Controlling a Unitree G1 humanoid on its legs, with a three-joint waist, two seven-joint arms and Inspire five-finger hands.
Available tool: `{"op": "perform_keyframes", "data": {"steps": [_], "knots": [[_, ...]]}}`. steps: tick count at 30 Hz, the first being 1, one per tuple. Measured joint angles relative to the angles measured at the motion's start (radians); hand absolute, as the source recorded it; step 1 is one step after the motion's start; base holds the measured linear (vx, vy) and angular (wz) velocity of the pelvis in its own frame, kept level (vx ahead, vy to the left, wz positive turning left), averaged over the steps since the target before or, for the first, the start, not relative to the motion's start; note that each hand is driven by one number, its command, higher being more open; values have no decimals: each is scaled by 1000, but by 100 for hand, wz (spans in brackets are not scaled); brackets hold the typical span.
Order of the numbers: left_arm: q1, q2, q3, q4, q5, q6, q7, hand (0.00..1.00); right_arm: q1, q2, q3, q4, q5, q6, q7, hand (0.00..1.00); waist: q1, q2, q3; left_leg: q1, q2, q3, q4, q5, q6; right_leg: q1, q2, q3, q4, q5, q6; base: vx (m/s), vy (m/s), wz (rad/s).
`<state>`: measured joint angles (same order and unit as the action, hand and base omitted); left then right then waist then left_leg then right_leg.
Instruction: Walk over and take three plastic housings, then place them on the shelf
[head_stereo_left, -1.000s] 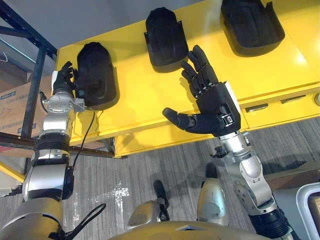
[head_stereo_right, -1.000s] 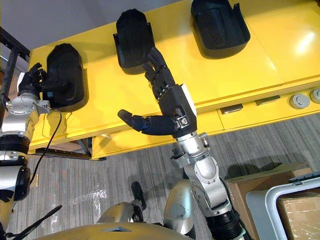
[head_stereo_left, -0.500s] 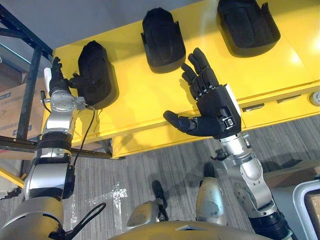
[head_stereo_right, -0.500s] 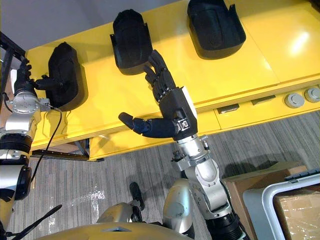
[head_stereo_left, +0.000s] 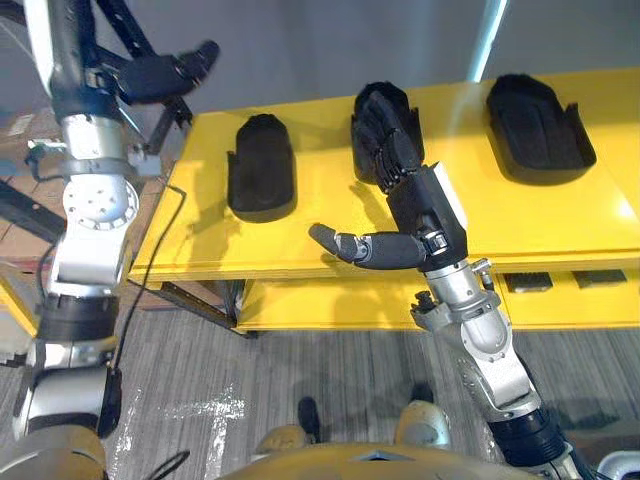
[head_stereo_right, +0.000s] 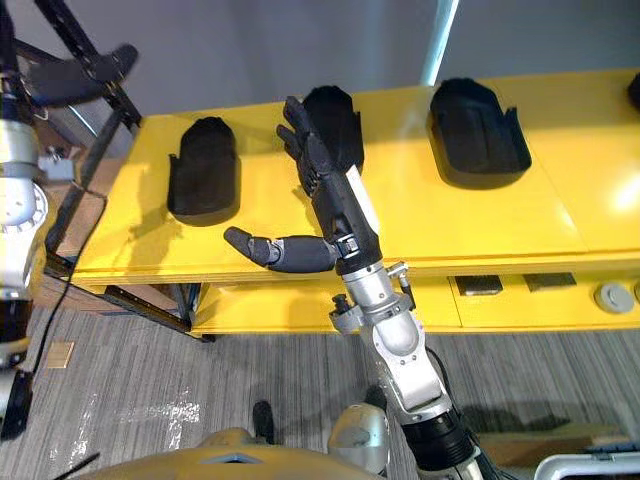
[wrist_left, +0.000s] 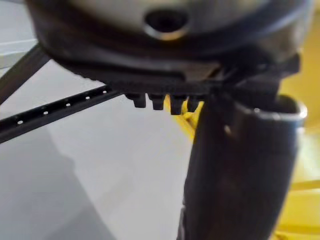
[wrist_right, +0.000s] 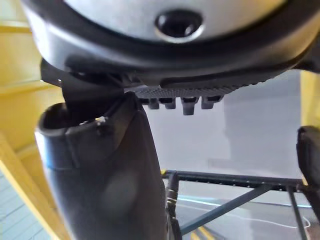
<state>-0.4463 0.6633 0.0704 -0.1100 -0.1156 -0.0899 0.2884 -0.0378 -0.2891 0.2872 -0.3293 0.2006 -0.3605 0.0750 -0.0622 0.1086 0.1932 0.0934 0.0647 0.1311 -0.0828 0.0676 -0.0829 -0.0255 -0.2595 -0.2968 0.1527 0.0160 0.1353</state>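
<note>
Black plastic housings (head_stereo_left: 535, 130) are lying three in a row on the yellow table (head_stereo_left: 300, 235), none lifted. My right hand (head_stereo_left: 425, 205) is hovering, fingers spread straight, before the middle housing (head_stereo_right: 345, 120); its wrist view is catching a black rack frame (wrist_right: 225, 176). The left hand (head_stereo_left: 145, 77), straight-fingered and empty, is now rising clear of the leftmost housing (head_stereo_left: 262, 165) it was touching.

A yellow table (head_stereo_left: 300, 240) bears three black plastic housings: a middle housing (head_stereo_right: 340, 118), a left housing (head_stereo_left: 261, 180) to its left and a right housing (head_stereo_left: 538, 128) to its right, all apart.
</note>
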Motion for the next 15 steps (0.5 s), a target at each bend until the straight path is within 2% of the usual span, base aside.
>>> {"op": "perform_keyframes", "data": {"steps": [3,5,9,12,15], "knots": [[151,-83,23,-86,-1,-4,-41,100,7,22,6,11,-13,8,-10,100,9,-5,-25,0,0,-14,-1,0,0,20,1,-16,-21,4,5,7,-1,19],[328,-189,34,-159,-4,-18,-94,100,47,32,6,12,-38,9,-24,100,17,-14,-41,2,-1,-31,-1,0,0,44,2,-38,-42,7,10,22,-4,22],[543,-321,-12,-221,10,-26,-148,100,109,43,7,30,-79,9,-59,100,42,-35,-53,0,-1,-54,-2,0,0,72,5,-64,-68,12,14,15,-13,18],[623,-365,-53,-220,48,-26,-151,100,120,55,10,61,-78,8,-84,100,59,-42,-57,-3,0,-57,-5,0,-1,75,6,-67,-73,11,12,-13,-10,7],[655,-384,-67,-220,53,-45,-153,100,139,55,11,62,-79,8,-109,100,61,-42,-57,-12,0,-66,-5,0,-1,79,11,-68,-88,14,10,-13,-15,8]]}}
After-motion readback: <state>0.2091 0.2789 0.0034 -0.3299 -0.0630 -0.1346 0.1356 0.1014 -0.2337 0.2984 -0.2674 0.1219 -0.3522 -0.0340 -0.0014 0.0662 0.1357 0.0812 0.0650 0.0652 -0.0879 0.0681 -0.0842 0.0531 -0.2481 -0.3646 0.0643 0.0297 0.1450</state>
